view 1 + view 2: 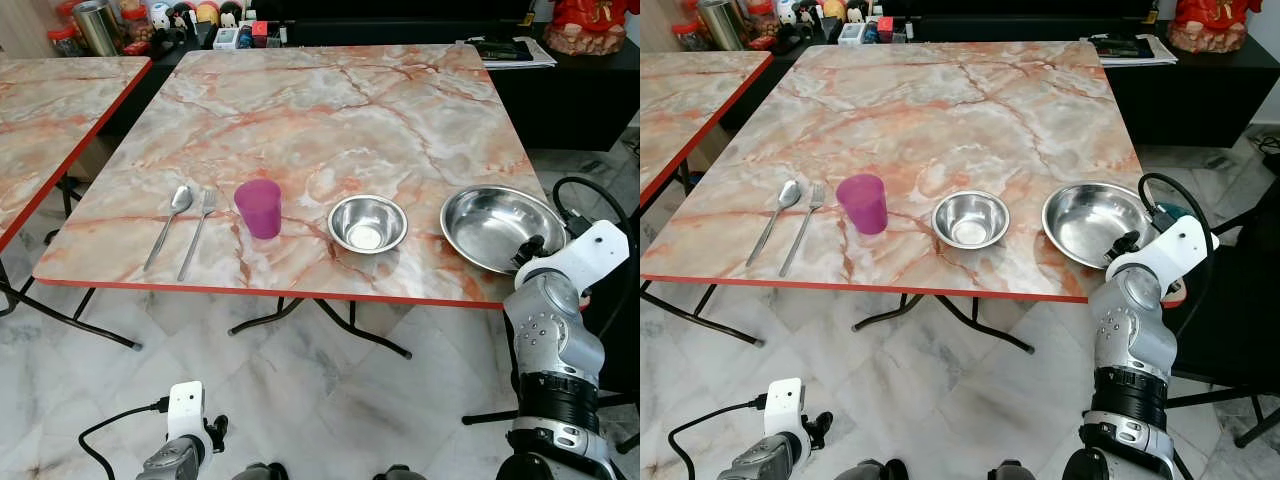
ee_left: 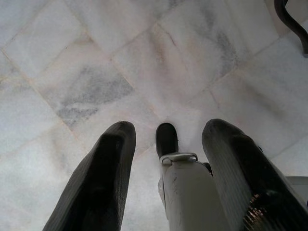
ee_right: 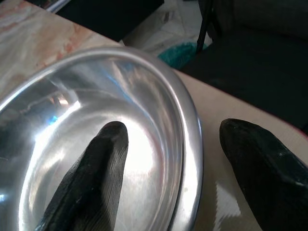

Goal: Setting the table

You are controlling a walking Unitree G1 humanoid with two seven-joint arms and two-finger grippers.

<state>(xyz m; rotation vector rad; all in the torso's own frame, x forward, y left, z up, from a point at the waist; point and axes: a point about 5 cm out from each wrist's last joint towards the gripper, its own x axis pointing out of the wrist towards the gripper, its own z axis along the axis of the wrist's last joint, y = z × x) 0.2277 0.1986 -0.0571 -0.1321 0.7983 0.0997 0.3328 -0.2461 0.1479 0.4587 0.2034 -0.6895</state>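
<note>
- Square table with a pink-and-grey marble-pattern top and red edge [image 1: 330, 110]: takes up the centre of the head views, standing on a pale marble tile floor [image 1: 330, 400].
- Large, shallow stainless-steel bowl [image 1: 503, 228]: lower right of the table, close to the front edge and the right-hand corner.
- Right gripper [image 3: 175, 168]: at the large bowl's near-right rim. In the right wrist view its two black fingers stand apart and straddle the rim, one finger [image 3: 98, 178] over the bowl's polished inside, the other over the tabletop just outside. Whether either finger touches the metal cannot be told. In the left eye view the silver right arm [image 1: 560, 330] rises from the lower right of the frame to that rim.
- Small, deeper stainless-steel bowl [image 1: 367, 222]: just left of the large bowl, apart from it, well clear of the right gripper.
- Translucent purple plastic cup [image 1: 259, 207]: upright, left of the small bowl, near centre frame.
- Steel fork [image 1: 198, 232] and steel spoon [image 1: 170, 224]: side by side left of the cup, handles toward the front edge, spoon outermost.
- Left gripper [image 2: 166, 168]: hanging low at the lower left of the head views, fingers spread, pointed at the floor tiles.
- Second marble-pattern table [image 1: 45, 120]: upper left of the frame, same red edging.
- Dark counter with jars and small items [image 1: 170, 20]: along the top of the frame behind the table.
</note>
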